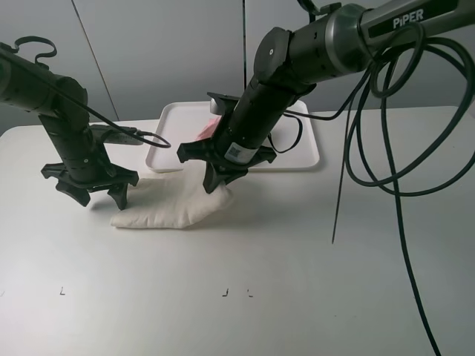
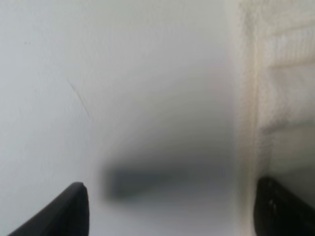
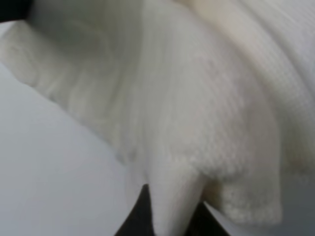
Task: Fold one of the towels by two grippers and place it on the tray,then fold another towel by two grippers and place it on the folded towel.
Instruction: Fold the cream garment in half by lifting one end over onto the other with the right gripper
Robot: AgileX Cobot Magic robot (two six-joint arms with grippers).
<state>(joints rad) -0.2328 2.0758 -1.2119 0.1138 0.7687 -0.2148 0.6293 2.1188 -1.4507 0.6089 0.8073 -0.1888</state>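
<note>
A cream towel lies folded on the white table, in front of the white tray. My right gripper is shut on the towel's right end and lifts it into a peak. In the right wrist view the cloth fills much of the frame, pinched between the dark fingertips. My left gripper is open just above the table at the towel's left edge, one finger close to the cloth. The left wrist view shows its open fingers with the towel's edge beside one. A pink towel lies on the tray, mostly hidden by the right arm.
Black cables hang from the right arm over the table's right side. Small black marks are on the table near the front. A grey wall stands behind the table.
</note>
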